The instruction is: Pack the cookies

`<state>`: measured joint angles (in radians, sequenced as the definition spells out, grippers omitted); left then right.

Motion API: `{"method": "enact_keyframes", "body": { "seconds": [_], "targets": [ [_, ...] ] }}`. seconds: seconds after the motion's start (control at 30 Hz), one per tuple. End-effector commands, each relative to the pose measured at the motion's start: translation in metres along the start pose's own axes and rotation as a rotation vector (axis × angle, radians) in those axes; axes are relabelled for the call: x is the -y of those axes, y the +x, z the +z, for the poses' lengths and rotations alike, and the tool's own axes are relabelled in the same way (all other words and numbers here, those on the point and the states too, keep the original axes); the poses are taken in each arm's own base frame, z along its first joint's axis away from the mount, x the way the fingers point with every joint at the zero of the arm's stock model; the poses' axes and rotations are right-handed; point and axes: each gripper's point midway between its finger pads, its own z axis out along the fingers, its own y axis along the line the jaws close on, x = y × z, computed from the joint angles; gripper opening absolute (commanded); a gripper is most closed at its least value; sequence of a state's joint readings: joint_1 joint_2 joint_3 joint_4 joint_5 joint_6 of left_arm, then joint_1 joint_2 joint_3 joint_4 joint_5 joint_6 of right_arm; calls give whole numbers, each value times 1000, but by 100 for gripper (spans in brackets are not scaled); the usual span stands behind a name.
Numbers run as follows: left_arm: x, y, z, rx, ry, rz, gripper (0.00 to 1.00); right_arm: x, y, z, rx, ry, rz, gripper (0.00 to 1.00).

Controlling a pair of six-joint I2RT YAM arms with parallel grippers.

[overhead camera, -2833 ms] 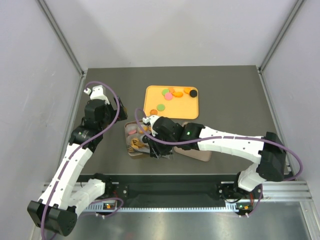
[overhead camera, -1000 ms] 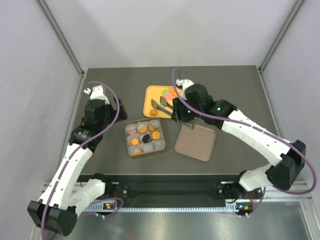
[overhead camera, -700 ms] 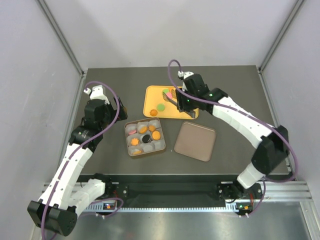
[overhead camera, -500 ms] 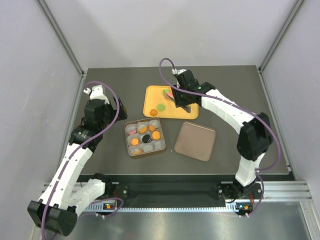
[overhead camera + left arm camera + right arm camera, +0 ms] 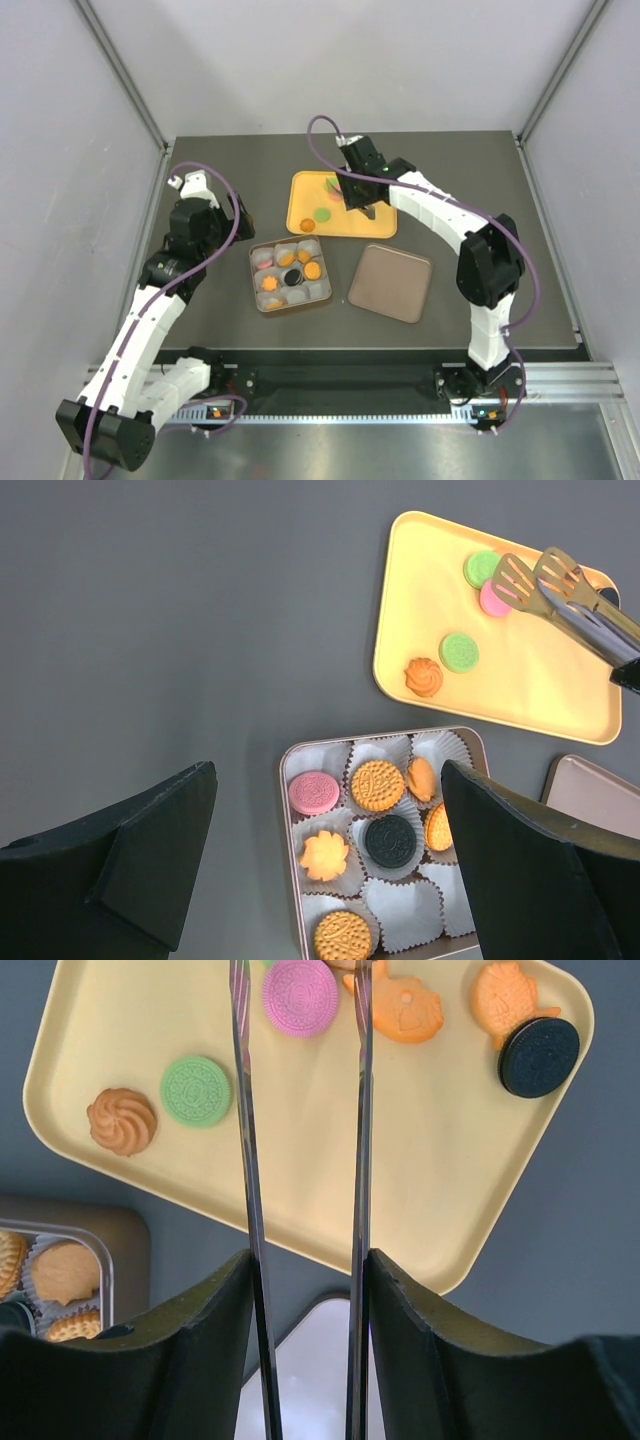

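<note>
Seven cookies (image 5: pixel 377 785) by my count sit in paper cups in the box (image 5: pixel 288 810), with two cups at its 5 o'clock corner looking empty. The rest lie loose on the yellow tray (image 5: pixel 420 590), at 12 o'clock from the box on the worktop (image 5: pixel 470 180). What changed: a few seconds back the right arm was down over the box; it has since swung up and away, and the right end effector (image 5: pixel 305 1270) now hangs over the tray. It pinches a pair of gold tongs (image 5: pixel 560 585), with the fingers squeezing the two blades only partway, so the tips stand apart. A pink cookie shows between the blades. In the left wrist view the slotted tips sit right at the pink cookie (image 5: pixel 300 997), near the tray's 12 o'clock edge. An upper green cookie (image 5: pixel 485 568) lies just beside it, while the lower green cookie (image 5: pixel 196 1091) and an orange swirl cookie (image 5: pixel 121 1120) lie toward 7 o'clock. The left end effector (image 5: pixel 328 780) is spread wide, holds nothing, and has not moved, parked at 9 o'clock from the box. The brown lid (image 5: pixel 390 283) lies flat at 3 o'clock from the box. My read: one drop-off looks done and the next pickup is starting, likely the pink one. Packing is partway, with more cookies left than free cups, and the lid is not yet on.
</note>
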<state>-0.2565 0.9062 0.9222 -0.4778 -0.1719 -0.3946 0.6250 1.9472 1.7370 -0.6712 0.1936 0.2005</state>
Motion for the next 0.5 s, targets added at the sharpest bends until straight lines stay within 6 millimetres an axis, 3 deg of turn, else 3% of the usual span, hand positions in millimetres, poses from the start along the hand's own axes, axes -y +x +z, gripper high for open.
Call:
{"method": "enact_keyframes", "body": {
  "seconds": [0.0, 0.47],
  "targets": [
    [3, -9, 3, 41, 16, -14, 99, 5, -16, 1, 34, 14, -2, 47],
    [4, -9, 3, 37, 21, -16, 99, -2, -2, 15, -5, -3, -8, 46]
  ]
}}
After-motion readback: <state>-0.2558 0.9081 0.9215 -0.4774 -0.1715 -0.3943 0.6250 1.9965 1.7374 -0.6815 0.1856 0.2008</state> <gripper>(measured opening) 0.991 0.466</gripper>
